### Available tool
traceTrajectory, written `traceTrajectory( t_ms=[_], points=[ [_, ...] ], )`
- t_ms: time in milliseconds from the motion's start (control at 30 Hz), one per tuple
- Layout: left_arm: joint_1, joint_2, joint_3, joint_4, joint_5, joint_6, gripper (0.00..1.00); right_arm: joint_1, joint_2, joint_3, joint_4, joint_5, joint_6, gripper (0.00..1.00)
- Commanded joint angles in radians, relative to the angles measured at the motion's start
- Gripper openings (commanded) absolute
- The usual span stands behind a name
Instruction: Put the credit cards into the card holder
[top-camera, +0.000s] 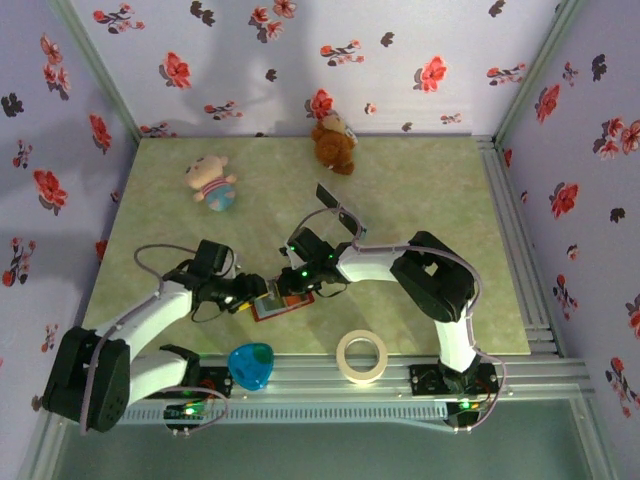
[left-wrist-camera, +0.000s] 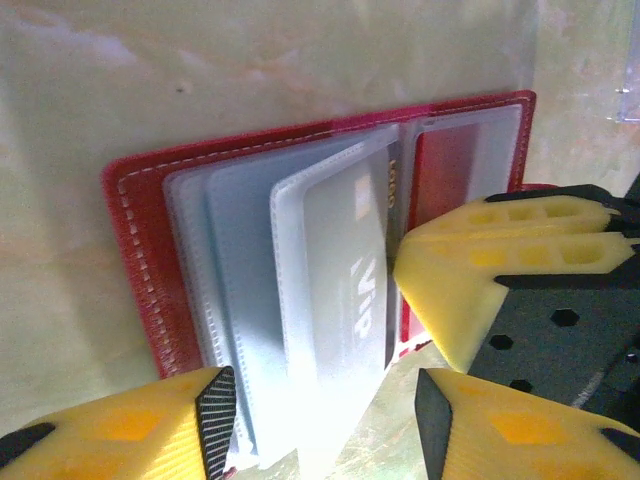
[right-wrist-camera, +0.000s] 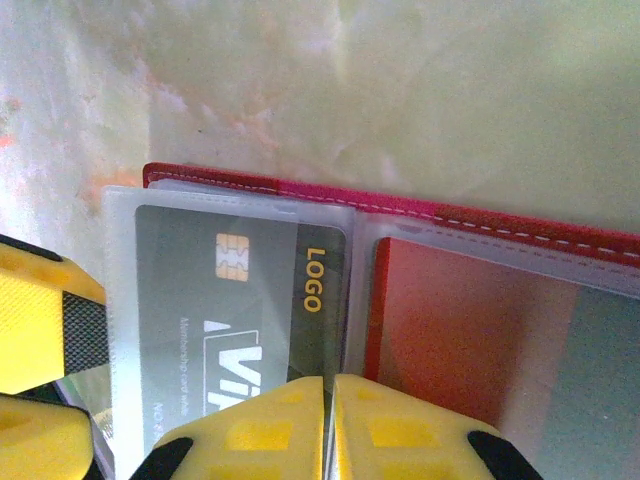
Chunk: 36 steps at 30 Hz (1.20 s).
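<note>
The card holder (left-wrist-camera: 140, 260) lies open on the mat, red-bordered with pale plastic sleeves; in the top view it is the card holder (top-camera: 278, 308) under both grippers. A dark credit card (right-wrist-camera: 230, 290) marked VIP and LOGO sits partly inside one sleeve. My right gripper (right-wrist-camera: 328, 420) is shut and empty by that card's edge. A red card (right-wrist-camera: 450, 340) fills the neighbouring pocket. My left gripper (left-wrist-camera: 325, 425) is open, its pads standing either side of the raised sleeve (left-wrist-camera: 330, 300) without touching it. Another dark card (top-camera: 325, 194) lies further back on the mat.
A blue heart-shaped object (top-camera: 250, 363) and a tape roll (top-camera: 362, 355) rest on the front rails. A pink plush toy (top-camera: 212, 180) and a brown plush toy (top-camera: 333, 143) lie at the back of the mat. Flowered walls close in the sides.
</note>
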Motion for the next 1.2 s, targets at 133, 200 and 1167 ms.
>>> traceTrajectory(
  t_ms=[133,200,1167],
  points=[
    [-0.015,-0.016,-0.018,0.04,-0.089,-0.073,0.56,0.013,0.079,-0.024,-0.009,-0.006,0.006,0.11],
    [-0.031,0.002,-0.037,0.116,-0.057,-0.107,0.54,0.013,0.083,-0.018,-0.004,-0.015,0.005,0.11],
    [-0.13,0.182,0.162,0.048,-0.037,-0.06,0.31,-0.038,-0.196,-0.208,0.15,0.079,0.1,0.32]
  ],
)
